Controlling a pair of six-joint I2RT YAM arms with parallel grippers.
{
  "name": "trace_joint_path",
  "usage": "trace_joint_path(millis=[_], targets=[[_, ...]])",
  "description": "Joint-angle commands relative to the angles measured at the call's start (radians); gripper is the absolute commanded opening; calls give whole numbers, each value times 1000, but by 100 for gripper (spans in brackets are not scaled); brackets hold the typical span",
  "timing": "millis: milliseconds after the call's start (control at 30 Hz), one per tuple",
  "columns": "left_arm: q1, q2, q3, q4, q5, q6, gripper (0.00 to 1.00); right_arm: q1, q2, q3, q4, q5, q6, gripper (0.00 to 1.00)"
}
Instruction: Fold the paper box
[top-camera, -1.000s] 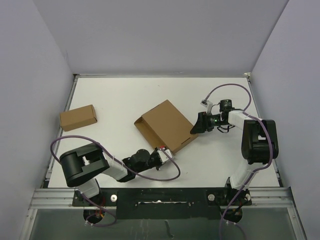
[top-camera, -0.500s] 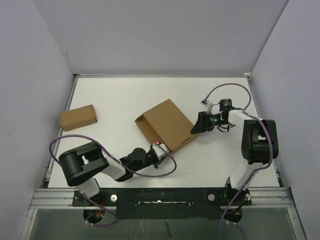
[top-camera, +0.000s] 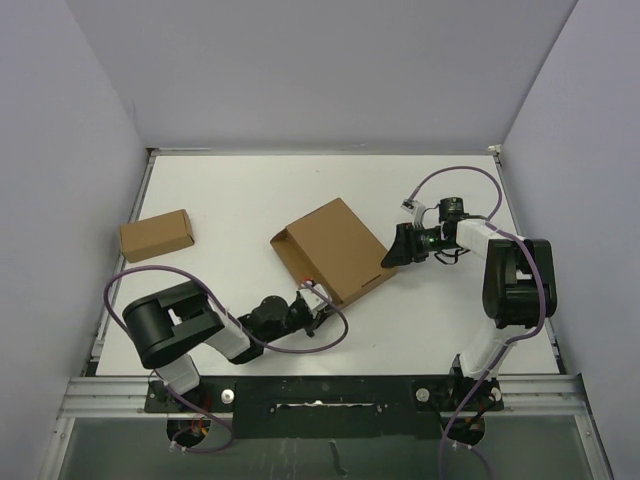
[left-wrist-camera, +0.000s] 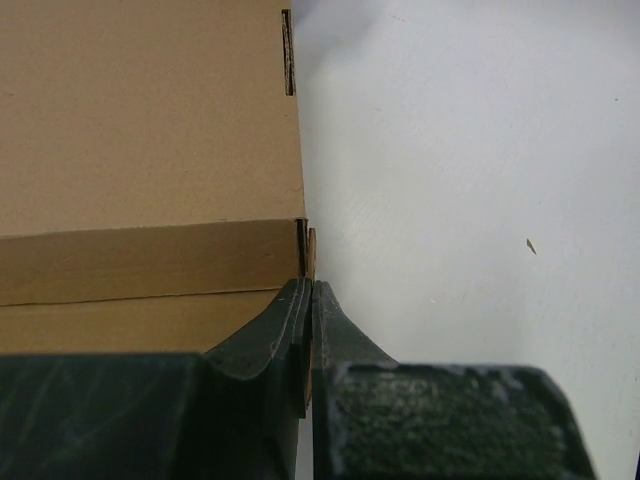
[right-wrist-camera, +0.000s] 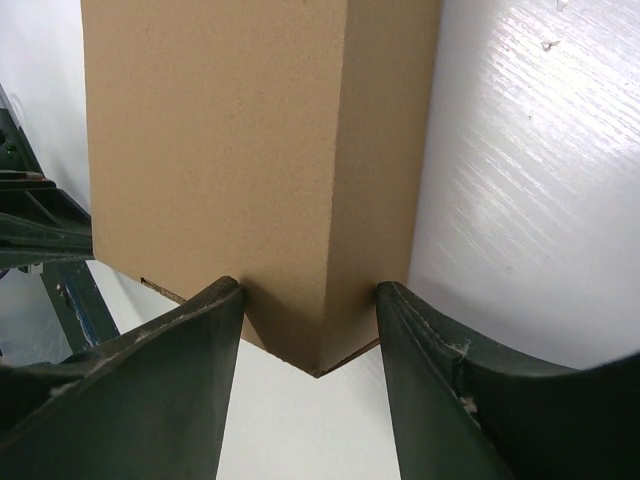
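Note:
The paper box (top-camera: 335, 248) is a large brown cardboard mailer lying slanted in the middle of the table. My left gripper (top-camera: 311, 297) is at its near edge. In the left wrist view the left gripper (left-wrist-camera: 308, 287) is shut on a thin upright cardboard flap at the corner of the box (left-wrist-camera: 150, 130), and a slit (left-wrist-camera: 288, 40) shows further along the edge. My right gripper (top-camera: 393, 254) is at the box's right corner. In the right wrist view the right gripper (right-wrist-camera: 310, 290) straddles the corner of the box (right-wrist-camera: 230, 130), with a finger against each face.
A much smaller brown cardboard box (top-camera: 156, 235) lies at the far left by the table's left edge. Grey walls enclose the table on three sides. Purple cables loop from both arms over the table.
My left gripper has slid a little to the left along the box's near edge, still pinching the flap. The box has shifted slightly. The right gripper has stayed put.

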Motion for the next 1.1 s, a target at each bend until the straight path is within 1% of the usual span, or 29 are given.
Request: trace_joint_path(millis=[0, 400, 1067], targets=[[9, 26, -23, 75, 17, -37, 0, -9, 30, 27, 15, 125, -35, 53], [13, 31, -37, 100, 9, -50, 0, -6, 36, 31, 9, 123, -38, 53], [24, 21, -30, 82, 3, -58, 0, 0, 42, 35, 3, 123, -44, 53]])
